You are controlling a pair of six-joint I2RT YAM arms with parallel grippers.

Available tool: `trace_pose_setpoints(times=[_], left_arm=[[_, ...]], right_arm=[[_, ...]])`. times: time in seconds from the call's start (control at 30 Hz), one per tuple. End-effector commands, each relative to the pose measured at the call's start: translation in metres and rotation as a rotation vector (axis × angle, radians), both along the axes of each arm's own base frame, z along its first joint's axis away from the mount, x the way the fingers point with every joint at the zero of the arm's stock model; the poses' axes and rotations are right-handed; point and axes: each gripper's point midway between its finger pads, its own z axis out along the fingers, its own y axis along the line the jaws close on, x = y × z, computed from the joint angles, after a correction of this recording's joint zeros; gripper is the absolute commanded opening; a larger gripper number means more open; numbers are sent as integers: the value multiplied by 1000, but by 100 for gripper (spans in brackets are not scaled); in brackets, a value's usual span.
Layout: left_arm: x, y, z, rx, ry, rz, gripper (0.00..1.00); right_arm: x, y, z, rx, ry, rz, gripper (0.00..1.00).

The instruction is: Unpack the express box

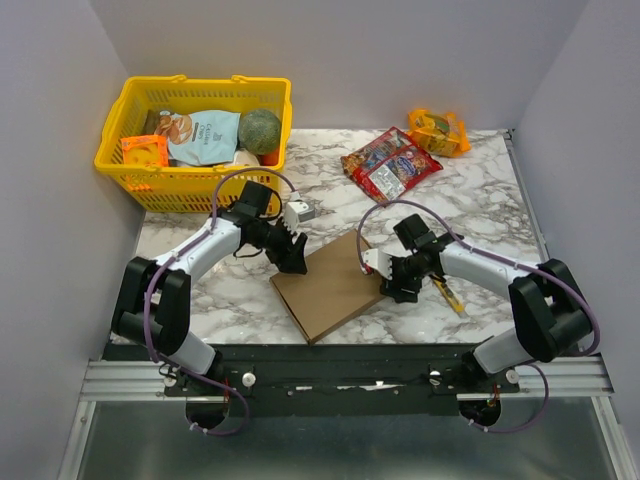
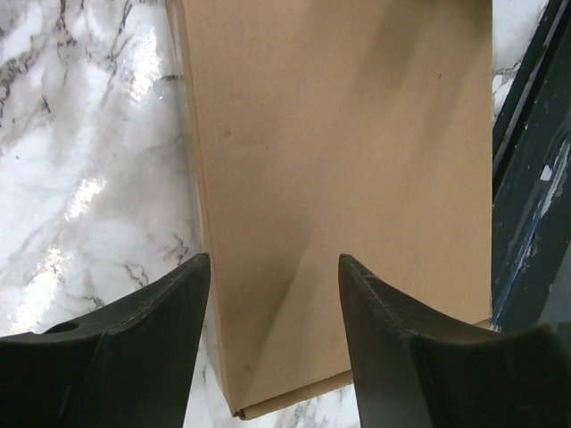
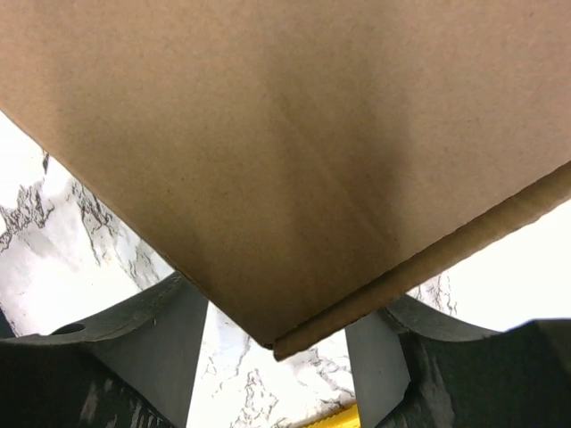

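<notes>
Plain brown express box [image 1: 330, 288]

The express box [image 1: 328, 285] lies flat on the desk [image 1: 480, 200], near the front edge and between the two arms, with one corner pointing toward the bases. The left arm's jaws stand over its far left corner, and its right corner lies between the right arm's jaws. A basket [image 1: 118, 160] stands at the desk's far left corner. In it are a bag [image 1: 203, 135], a round thing [image 1: 260, 130] on the bag's right and a packet [image 1: 145, 152] on its left. Two snack packets [image 1: 390, 165] lie behind the box to the right, with a pouch [image 1: 438, 131] behind them. A utility knife [image 1: 449, 298] lies just right of the right jaws.
</notes>
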Motion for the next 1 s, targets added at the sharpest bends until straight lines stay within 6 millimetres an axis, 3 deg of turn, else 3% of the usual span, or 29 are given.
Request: trace_pose_setpoints(times=[0.0,0.07,0.2,0.23,0.43,0.57,0.7,0.97], left_arm=[[-6,6,-20,47,53,28,69],[-10,6,-26,51,95,28,66],[-16,2,-42,49,201,18,58],[-17,-2,-42,29,219,11,50],[-1,-17,-37,-27,252,20,28],[3,-21,-28,-39,249,-2,20],[4,-23,-27,-47,264,-30,26],[4,-21,-42,-15,306,-34,57]], right_arm=[[20,17,24,60,-45,-22,61],[14,34,37,142,12,-17,54],[26,62,70,251,18,-6,37],[33,71,85,291,1,8,35],[45,91,114,363,4,-12,34],[47,103,129,421,26,-36,33],[58,126,162,509,13,-54,32],[80,168,214,645,33,-47,31]])
